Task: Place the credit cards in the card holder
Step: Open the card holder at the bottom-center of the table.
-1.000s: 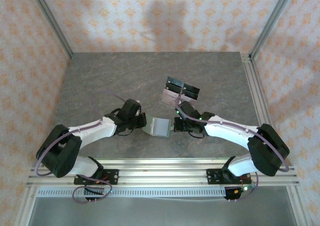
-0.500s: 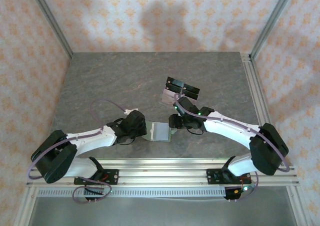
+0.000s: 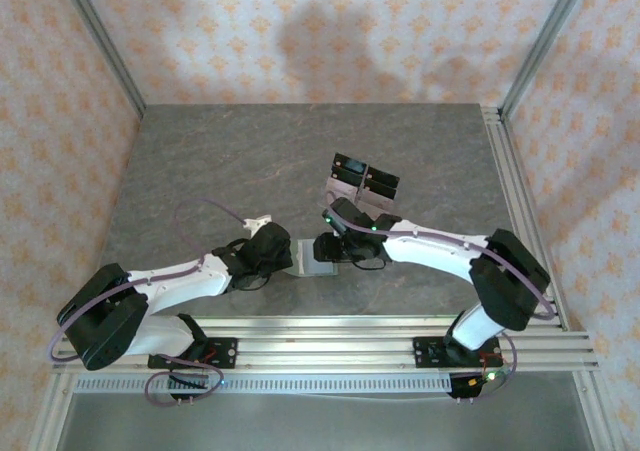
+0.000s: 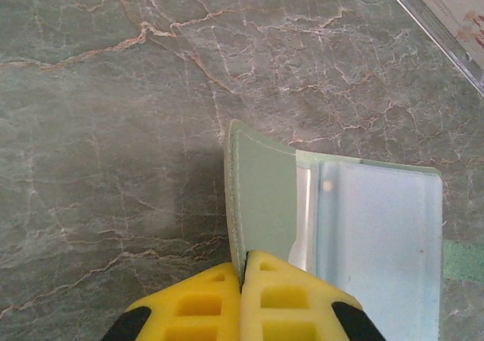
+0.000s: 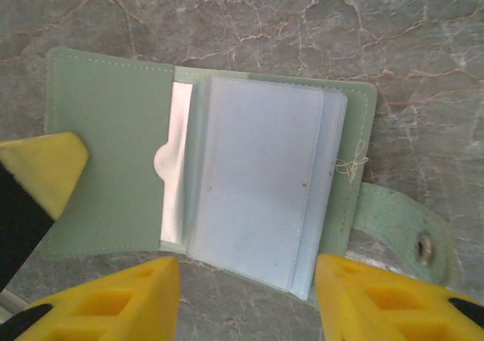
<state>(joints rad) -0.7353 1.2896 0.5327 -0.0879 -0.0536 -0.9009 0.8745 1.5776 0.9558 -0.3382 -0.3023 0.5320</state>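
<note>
Left jaws pinch the card holder [image 5: 257,182] by its flap. Right jaws hover released above it. A clear stand [image 3: 365,179] sits just behind, mid-surface.

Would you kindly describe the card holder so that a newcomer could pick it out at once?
On the grey marbled table, look near the front edge, between the left gripper and the right gripper. The card holder sits open there: a sage-green folding wallet with clear sleeves and a snap tab, unlike the black-panelled clear stand behind it.
</note>
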